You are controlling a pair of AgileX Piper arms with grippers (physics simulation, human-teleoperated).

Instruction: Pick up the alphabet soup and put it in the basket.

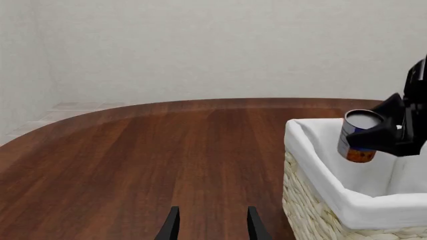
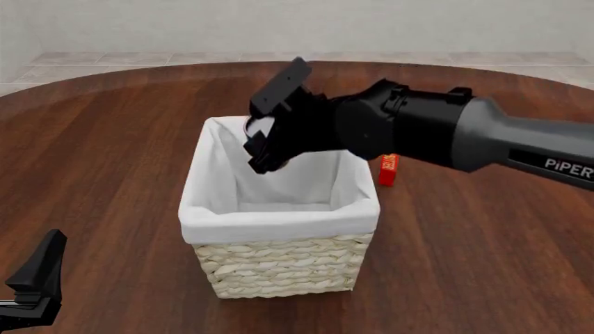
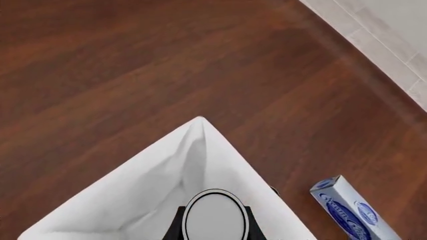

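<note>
The alphabet soup (image 1: 355,145) is a small tin with a blue label, orange near the base and a grey top (image 3: 215,215). My right gripper (image 2: 261,142) is shut on it and holds it tilted over the far left part of the basket (image 2: 278,264), just above the rim. The basket is cream wicker with a white cloth lining (image 3: 147,195) and also shows in the left wrist view (image 1: 313,210). In the front view the can is mostly hidden by the gripper. My left gripper (image 1: 212,227) is open and empty, low over the table near the front left (image 2: 33,278).
A small red-orange box (image 2: 388,170) lies on the table just right of the basket, under the right arm. A pale blue-and-white box (image 3: 350,210) lies beside the basket in the right wrist view. The brown wooden table (image 2: 111,153) has a rounded far edge.
</note>
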